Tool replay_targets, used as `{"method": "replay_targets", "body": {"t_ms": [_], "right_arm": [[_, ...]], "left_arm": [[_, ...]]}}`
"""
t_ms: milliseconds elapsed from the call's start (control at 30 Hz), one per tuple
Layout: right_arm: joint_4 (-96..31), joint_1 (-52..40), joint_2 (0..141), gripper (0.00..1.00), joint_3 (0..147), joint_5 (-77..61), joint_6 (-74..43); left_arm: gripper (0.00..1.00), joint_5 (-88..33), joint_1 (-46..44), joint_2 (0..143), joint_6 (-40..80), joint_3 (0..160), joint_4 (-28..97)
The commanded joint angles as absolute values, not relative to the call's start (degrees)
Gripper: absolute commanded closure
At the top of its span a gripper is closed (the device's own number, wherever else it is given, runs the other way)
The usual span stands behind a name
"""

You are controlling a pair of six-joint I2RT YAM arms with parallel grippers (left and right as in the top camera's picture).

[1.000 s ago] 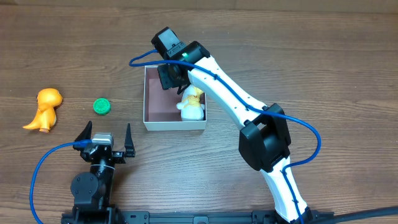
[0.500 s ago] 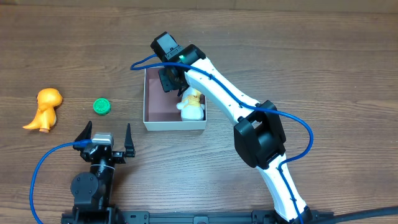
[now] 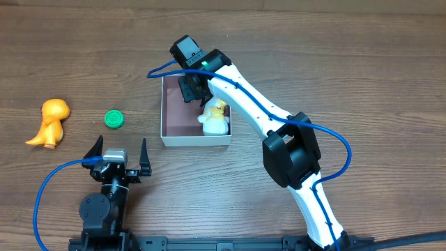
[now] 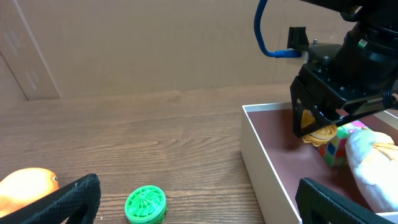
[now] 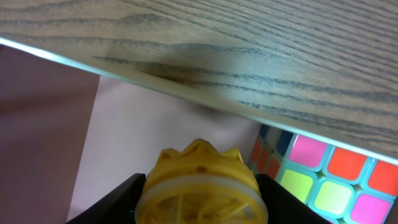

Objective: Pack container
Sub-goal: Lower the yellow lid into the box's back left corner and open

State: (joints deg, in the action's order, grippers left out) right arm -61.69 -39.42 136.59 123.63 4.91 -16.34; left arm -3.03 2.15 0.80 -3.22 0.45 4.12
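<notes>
The container (image 3: 162, 115) is a white-walled square box with a pinkish-brown floor, at mid table; its near wall (image 4: 264, 168) shows in the left wrist view. My right gripper (image 3: 191, 90) reaches down into the middle of its far side, shut on a yellow wheel-shaped toy (image 5: 200, 180), with a black finger against each side. The same toy (image 4: 322, 132) hangs just above the floor. A colourful cube (image 5: 336, 180) and a white plush toy (image 3: 214, 124) lie inside the box beside it. My left gripper (image 3: 117, 155) rests open near the front edge, holding nothing.
A green wheel toy (image 3: 114, 119) lies on the wood left of the container, just ahead of my left fingers (image 4: 146, 205). An orange dinosaur figure (image 3: 49, 122) lies on its side at the far left. A blue cable trails from each arm.
The right arm lowered slightly, carrying the yellow toy toward the container's floor, then held still. The left arm has not moved.
</notes>
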Motion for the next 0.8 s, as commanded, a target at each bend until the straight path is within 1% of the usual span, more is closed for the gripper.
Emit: {"method": "replay_targets", "body": {"t_ms": [0,300,467,767], "right_arm": [[-61.56,-39.20,136.77,0.37,124.07,5.52,-16.25],[-61.56,-39.20,136.77,0.32,124.11,5.52,-16.25],[-62.65,-39.20,136.75,0.31,125.43,5.54,-16.23],[-67.18,-39.20,136.75,0.31,135.02,5.52,-16.25]], "left_arm": [[0.00,-3.84,2.61,0.64,-4.10,0.27,4.12],[0.00,-3.84,2.61,0.64,-4.10,0.27,4.12],[0.00,-3.84,2.61,0.64,-4.10,0.27,4.12],[0.00,-3.84,2.61,0.64,-4.10,0.27,4.12]]}}
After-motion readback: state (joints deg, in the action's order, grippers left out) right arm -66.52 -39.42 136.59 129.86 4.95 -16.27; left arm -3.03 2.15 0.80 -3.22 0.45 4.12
